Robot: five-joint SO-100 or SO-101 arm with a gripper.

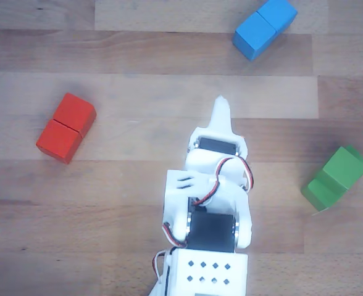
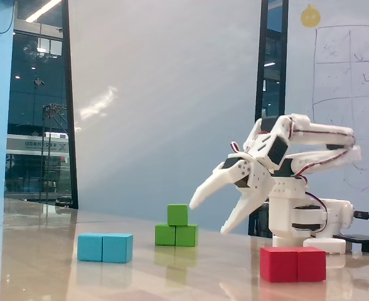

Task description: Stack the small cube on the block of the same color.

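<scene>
Green pieces: three. One small cube (image 2: 177,214), plain-faced, resting on top of two green cubes side by side at lower centre of the fixed view; in the other view the stack sits at the right edge, one cube (image 1: 346,164) above two (image 1: 320,189).
Blue pieces: two blue cubes side by side, touching, lower left of the fixed view; top right in the other view (image 1: 265,28).
Red pieces: two red cubes side by side, touching, lower right of the fixed view; left side in the other view (image 1: 66,127).
Finish: all blocks matt, square-edged, solid colour.
Arm: one, white plastic shell with black motor housings and red-and-white wires; base at right of the fixed view.
Gripper (image 2: 214,213): two long tapered white fingers spread wide apart, holding nothing, in the air to the right of the green stack and clear of it.
Table (image 1: 138,74): one, pale wood grain in planks; glossy and reflective in the fixed view.
</scene>
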